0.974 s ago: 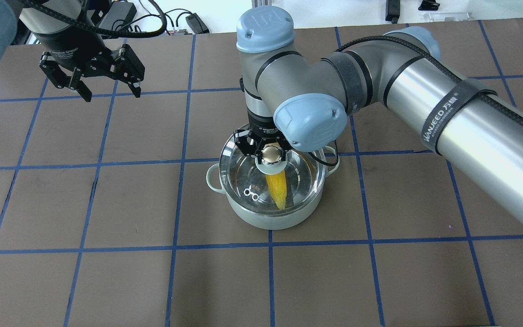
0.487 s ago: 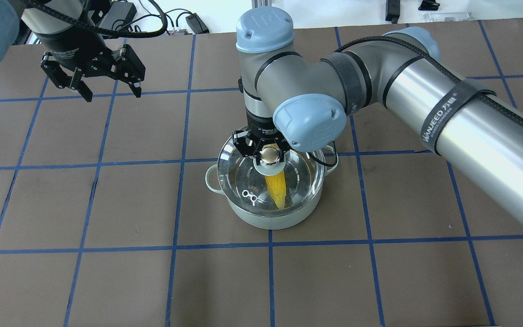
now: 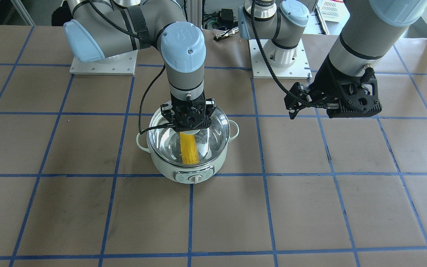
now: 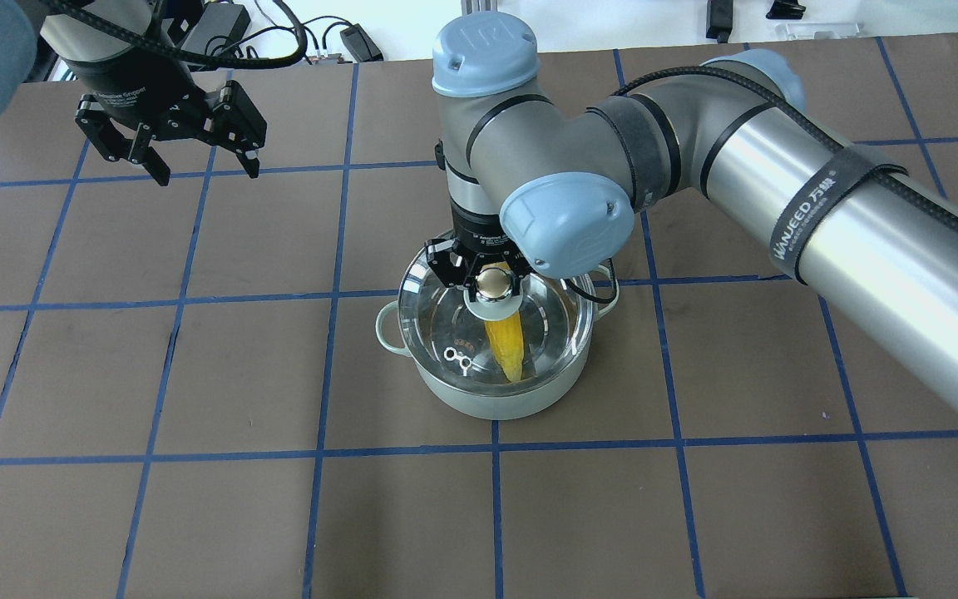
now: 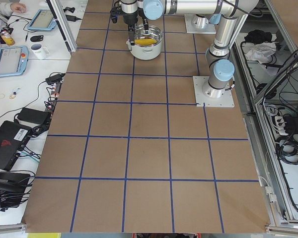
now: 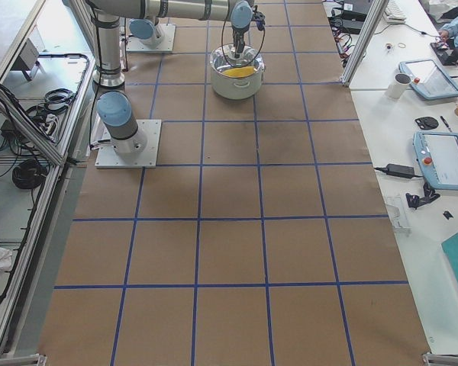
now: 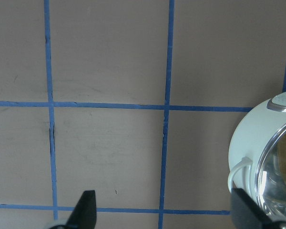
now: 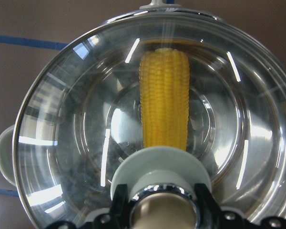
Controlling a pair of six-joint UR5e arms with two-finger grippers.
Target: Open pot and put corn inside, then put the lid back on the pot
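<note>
A glass lid (image 4: 446,320) is held by its knob (image 8: 162,171) in the right gripper (image 4: 492,281), whose fingers are clamped on the knob, directly over a mint pot (image 4: 487,403) near the table's middle. The corn (image 4: 506,345) is seen lying inside the pot, under the glass. Whether the lid's rim is fully seated cannot be told; it looks slightly off-centre. For a clean finish, the lid should be centred on the pot's rim, lowered level, and released only once it is resting all round. The left gripper (image 4: 204,170) is spread wide and empty, well apart from the pot. The table (image 4: 196,516) is covered in brown sheet marked into squares by blue tape (image 4: 318,374). Benches with tablets (image 5: 7,62), a mug (image 5: 39,49) and cables are seen alongside.
</note>
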